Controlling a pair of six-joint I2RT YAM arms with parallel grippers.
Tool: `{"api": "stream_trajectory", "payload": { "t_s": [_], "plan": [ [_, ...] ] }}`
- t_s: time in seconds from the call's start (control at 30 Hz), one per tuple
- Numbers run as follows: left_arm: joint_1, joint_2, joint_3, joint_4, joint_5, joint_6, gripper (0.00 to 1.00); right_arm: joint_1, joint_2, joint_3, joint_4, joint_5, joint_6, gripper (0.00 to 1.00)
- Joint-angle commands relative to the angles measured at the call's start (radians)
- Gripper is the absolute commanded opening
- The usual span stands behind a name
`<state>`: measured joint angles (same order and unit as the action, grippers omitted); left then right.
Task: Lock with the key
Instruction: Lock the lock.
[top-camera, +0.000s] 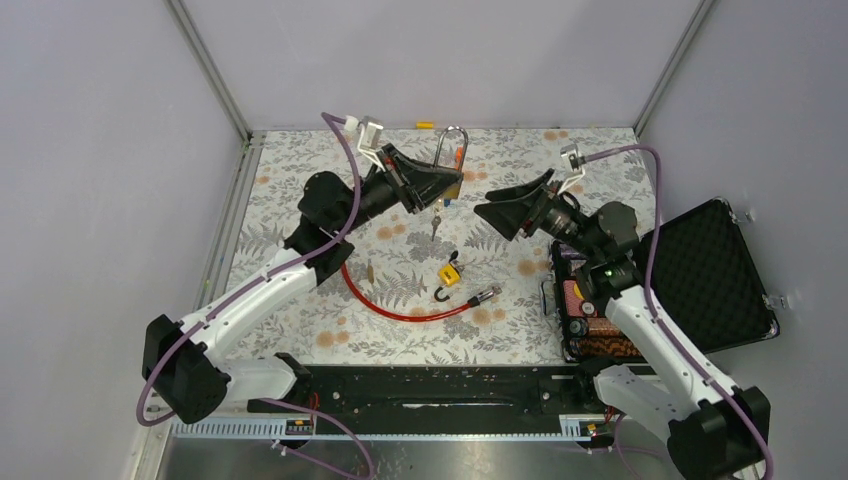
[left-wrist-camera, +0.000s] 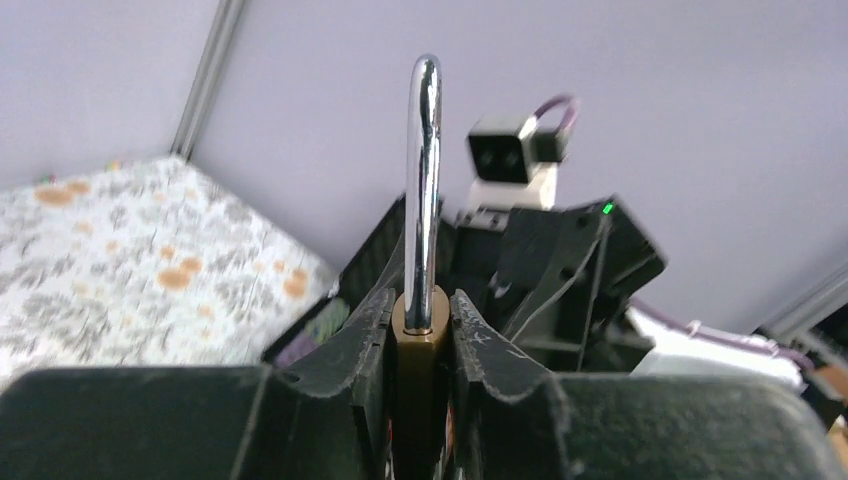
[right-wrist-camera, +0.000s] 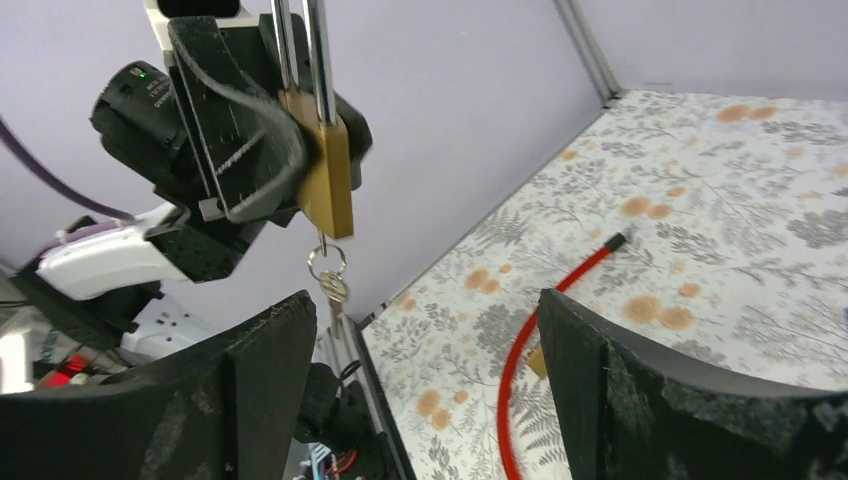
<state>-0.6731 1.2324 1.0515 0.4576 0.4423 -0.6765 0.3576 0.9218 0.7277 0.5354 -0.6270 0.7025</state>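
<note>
My left gripper (top-camera: 450, 188) is shut on a brass padlock (top-camera: 452, 182) with a tall chrome shackle (top-camera: 451, 148) and holds it upright above the table. In the left wrist view the brass body (left-wrist-camera: 420, 345) sits clamped between the two pads. A key on a ring (right-wrist-camera: 332, 283) hangs from the lock's underside (right-wrist-camera: 328, 185); it also shows in the top view (top-camera: 436, 224). My right gripper (top-camera: 492, 208) is open and empty, just right of the lock, its fingers (right-wrist-camera: 270, 390) spread at about the height of the hanging key.
A red cable (top-camera: 395, 305) with a metal end lies on the floral cloth beside a small yellow padlock (top-camera: 449, 275). An open black case (top-camera: 700, 275) sits at the right edge. The enclosure's walls stand close behind.
</note>
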Motion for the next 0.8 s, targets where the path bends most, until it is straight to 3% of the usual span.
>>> {"api": "stream_trajectory", "payload": {
  "t_s": [0.0, 0.17, 0.33, 0.77],
  "plan": [
    [0.000, -0.033, -0.012, 0.401, -0.146, -0.179, 0.00, 0.026, 0.061, 0.021, 0.326, -0.085, 0.116, 0.86],
    [0.000, 0.009, -0.013, 0.554, -0.125, -0.240, 0.00, 0.090, 0.115, 0.094, 0.363, -0.137, 0.062, 0.87],
    [0.000, 0.054, 0.003, 0.686, -0.079, -0.272, 0.00, 0.143, 0.139, 0.177, 0.268, -0.101, -0.055, 0.84],
    [-0.008, 0.088, 0.024, 0.772, -0.024, -0.299, 0.00, 0.229, 0.201, 0.308, 0.087, -0.020, -0.209, 0.52]
  ]
}}
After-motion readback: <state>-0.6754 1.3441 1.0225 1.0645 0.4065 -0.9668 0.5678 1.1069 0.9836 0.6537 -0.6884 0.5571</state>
